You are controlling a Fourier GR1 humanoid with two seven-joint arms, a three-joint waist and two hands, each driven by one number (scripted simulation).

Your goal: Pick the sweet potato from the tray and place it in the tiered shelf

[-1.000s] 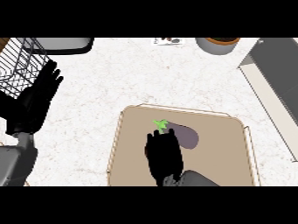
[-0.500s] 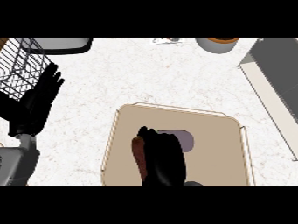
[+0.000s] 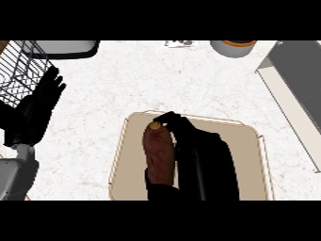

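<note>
Speckled white counter (image 3: 156, 80) has a tan rectangular tray (image 3: 250, 155) in the middle and a black wire basket far left. Right hand (image 3: 197, 150) curls around the long brown sweet potato (image 3: 158, 157) over the tray. Left hand (image 3: 34, 110) rests by the basket, fingers straight.

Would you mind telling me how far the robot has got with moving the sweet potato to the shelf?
Early stage. The right hand is over the beige rectangular tray, fingers curled beside the long brown sweet potato, so the grasp looks made. The sweet potato is lifted off the tray. Left to do: carry it to the grey tiered shelf at upper right and release. The left hand rests open at left.
</note>
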